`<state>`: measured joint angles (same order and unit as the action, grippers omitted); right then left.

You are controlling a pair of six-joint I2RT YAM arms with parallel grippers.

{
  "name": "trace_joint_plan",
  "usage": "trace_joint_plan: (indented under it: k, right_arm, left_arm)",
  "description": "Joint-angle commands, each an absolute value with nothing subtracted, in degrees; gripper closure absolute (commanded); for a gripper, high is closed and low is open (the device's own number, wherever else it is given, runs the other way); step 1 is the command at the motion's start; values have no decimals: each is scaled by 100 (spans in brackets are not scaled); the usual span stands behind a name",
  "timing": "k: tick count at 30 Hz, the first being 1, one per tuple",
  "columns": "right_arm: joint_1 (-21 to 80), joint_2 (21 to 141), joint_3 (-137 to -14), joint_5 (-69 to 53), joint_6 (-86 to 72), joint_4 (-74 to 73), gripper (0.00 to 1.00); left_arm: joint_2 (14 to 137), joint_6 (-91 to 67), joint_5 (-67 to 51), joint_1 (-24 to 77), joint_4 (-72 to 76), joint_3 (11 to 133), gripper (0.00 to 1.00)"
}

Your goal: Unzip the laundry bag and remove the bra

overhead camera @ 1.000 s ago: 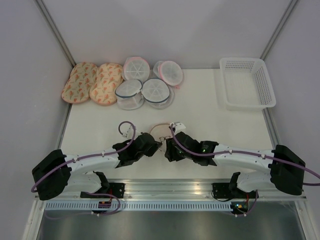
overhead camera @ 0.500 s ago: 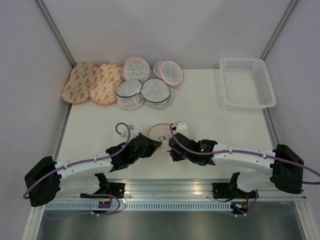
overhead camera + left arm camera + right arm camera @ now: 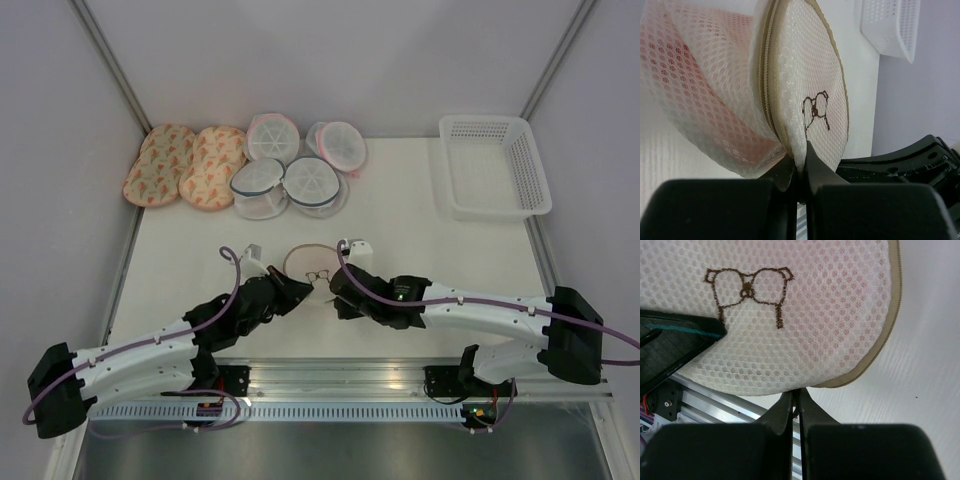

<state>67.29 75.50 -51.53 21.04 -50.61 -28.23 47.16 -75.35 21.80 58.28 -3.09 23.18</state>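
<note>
White table [image 3: 420, 240], middle of its near edge: the left gripper [image 3: 799, 162] pinches the zippered rim of the laundry bag [image 3: 312, 262], with the bra [image 3: 690, 75] showing pink inside. The right gripper [image 3: 795, 399] is clamped on the opposite rim.

1. Robotics lab test cell: a white table [image 3: 420, 210] boxed in by plain grey walls [image 3: 330, 60] and metal posts [image 3: 110, 65].
2. Along the table's near edge, an aluminium rail [image 3: 340, 378] carries two cabled robot arms [image 3: 150, 345].
3. At the table's far edge sit rows of pouches [image 3: 290, 180] and a basket [image 3: 493, 165].
</note>
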Motion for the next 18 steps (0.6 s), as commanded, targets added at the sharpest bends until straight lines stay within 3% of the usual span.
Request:
trace_joint_plan:
  k: [1,15,18]
  right_arm:
    - [6521,7778,-4948,3419,-4816,-5167,99]
    - [6513,7875,-5168,3972,-5168,-6073,94]
    - [6521,7989,-5186,4131,-5098,-6003,98]
  left_arm:
    - [4307,-6574,2628,5740,-1397,2224,98]
    - [3981,-6012,2927,5572,-1890,2540,98]
    - [4034,-5273,2312,5520,-1301,2496,98]
